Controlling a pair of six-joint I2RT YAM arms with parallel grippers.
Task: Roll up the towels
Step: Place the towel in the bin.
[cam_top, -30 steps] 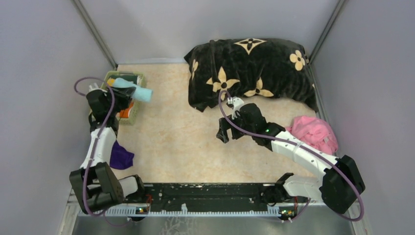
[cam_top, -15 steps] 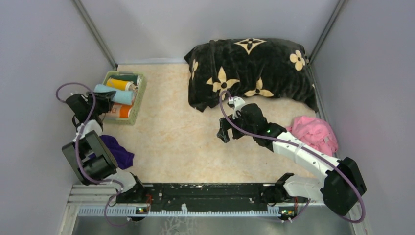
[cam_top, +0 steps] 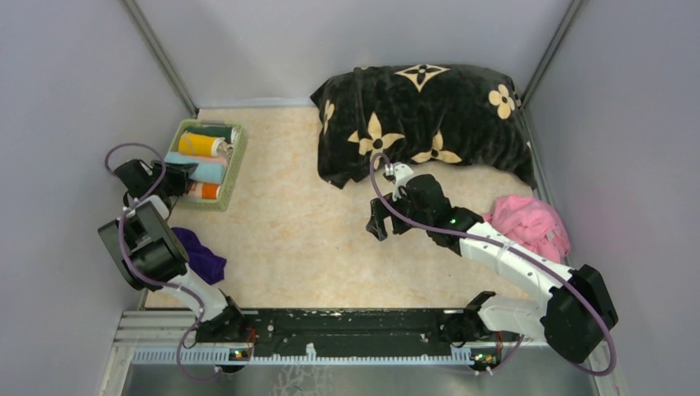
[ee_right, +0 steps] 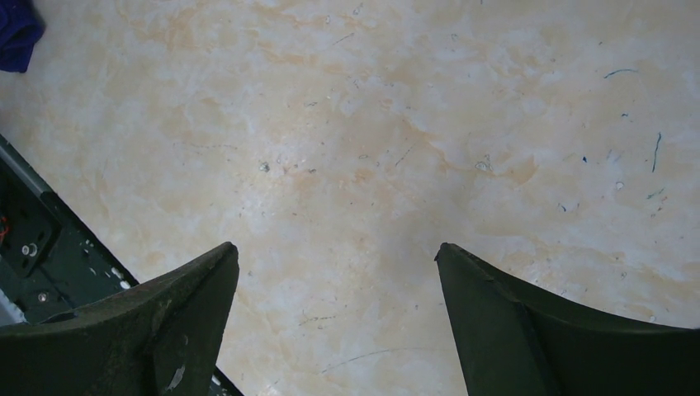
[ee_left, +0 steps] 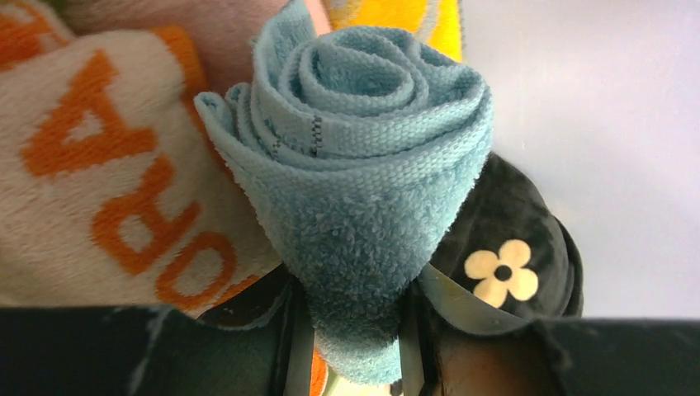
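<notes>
While the left gripper (ee_left: 355,334) was clamped on the near end of a rolled light-blue terry towel (ee_left: 363,157), that roll lay in the green basket (cam_top: 237,157) directly ahead of its fingers. A white towel with orange lettering (ee_left: 115,190) touched the roll at the left of the wrist view. The right gripper (ee_right: 338,322) hung over the beige marbled tabletop (ee_right: 371,124) with its jaws spread wide and nothing between them; a crumpled dark purple towel (cam_top: 202,260) lay nearer the robot than the left gripper, and a loose pink towel (cam_top: 532,223) lay behind and right of the right gripper.
</notes>
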